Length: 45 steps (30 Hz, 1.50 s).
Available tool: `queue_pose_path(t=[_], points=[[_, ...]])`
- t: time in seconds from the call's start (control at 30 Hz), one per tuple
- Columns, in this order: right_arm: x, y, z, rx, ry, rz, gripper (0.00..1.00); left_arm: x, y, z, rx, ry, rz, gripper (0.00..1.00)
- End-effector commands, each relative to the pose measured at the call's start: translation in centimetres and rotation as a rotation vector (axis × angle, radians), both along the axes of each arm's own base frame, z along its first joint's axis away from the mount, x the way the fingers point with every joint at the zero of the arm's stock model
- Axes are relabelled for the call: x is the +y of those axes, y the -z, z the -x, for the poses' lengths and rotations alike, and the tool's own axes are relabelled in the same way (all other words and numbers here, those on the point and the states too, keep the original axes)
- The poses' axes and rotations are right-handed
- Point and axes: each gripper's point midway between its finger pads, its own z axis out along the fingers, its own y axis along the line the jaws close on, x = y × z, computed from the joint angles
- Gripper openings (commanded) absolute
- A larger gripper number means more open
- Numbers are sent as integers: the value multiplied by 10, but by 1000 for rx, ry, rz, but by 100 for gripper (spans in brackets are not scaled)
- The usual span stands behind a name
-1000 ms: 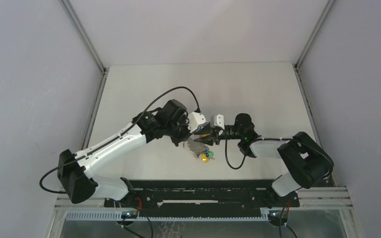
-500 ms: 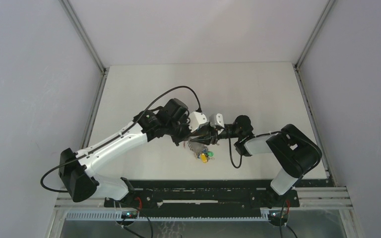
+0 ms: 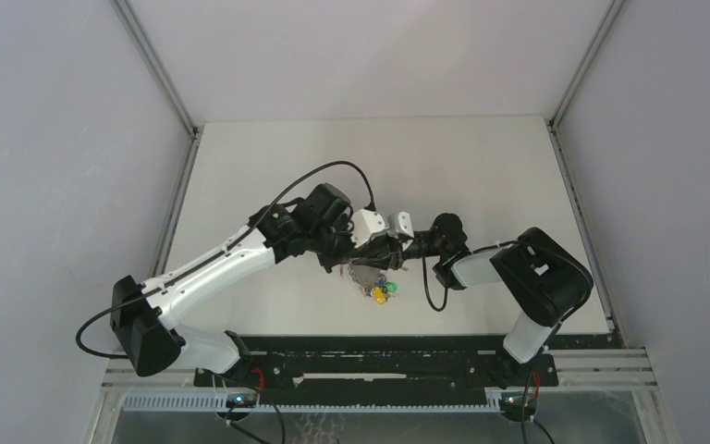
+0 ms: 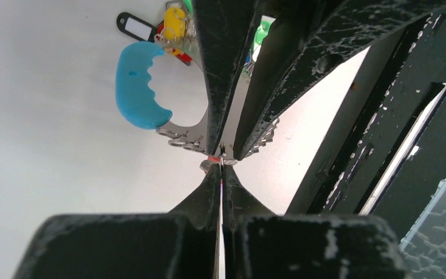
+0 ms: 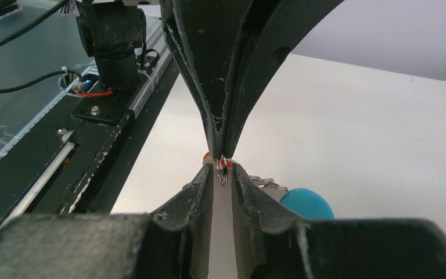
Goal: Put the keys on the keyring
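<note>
Pinched down to a hairline at the left gripper [image 4: 221, 170], with a sliver of silver metal caught at the very tip. Met tip to tip by the right gripper [image 4: 225, 152], still slightly open and closing around a small silver loop in its own wrist view. Held by the left gripper only, then, the key [image 5: 222, 167], with mere specks of its red tag peeping out either side of the pinch; the right about to close on it. Beyond the pinch, lying on the table [image 3: 481, 166]: the keyring [image 4: 136, 87], with its grey metal part nearest the fingertips and its blue band turned away; touching the key or not, impossible to tell. Crowded at its far rim, the other tagged keys [image 4: 174, 26] in yellow, black and green. Judged not yet threaded. Plenty to go wrong from here: so little of the key gripped, hence liable to be twisted free by any uneven pull or early release; once dropped among the other tags, hard to pick out again. Also a danger of fingertips jamming against each other, or of nudging the seemingly unheld keyring off line
</note>
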Motion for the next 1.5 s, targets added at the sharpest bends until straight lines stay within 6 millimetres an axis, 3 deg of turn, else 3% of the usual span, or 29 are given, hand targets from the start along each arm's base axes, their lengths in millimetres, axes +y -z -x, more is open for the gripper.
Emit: queue_pose_path(t=[0.0, 0.43, 0.6, 0.73, 0.8, 0.9, 0.97, 1.37, 1.47], points=[[6, -3, -2, -13, -14, 2, 17, -19, -32, -6, -67, 54, 81, 0], [13, -5, 1, -3, -44, -8, 14, -27, -35, -4, -56, 78, 106, 0], [12, -7, -2, 10, -34, -18, 1, -28, -31, -3, -52, 77, 107, 0], [9, -12, -5, 20, -23, -33, 0, -26, -31, -3, -63, 57, 122, 1], [8, -15, -5, 20, -21, -44, 0, -23, -32, -4, -77, 33, 132, 10], [6, -19, -8, 16, -3, -55, 0, -18, -36, -5, -102, -4, 175, 30], [5, -20, -8, 11, 5, -59, 0, -14, -39, -4, -111, -34, 225, 37], [-3, -27, -9, -21, 26, -77, 0, 22, -59, -19, -49, -327, 735, 52], [-5, -31, -10, -25, 39, -85, 0, 27, -56, -17, -88, -364, 817, 56]])
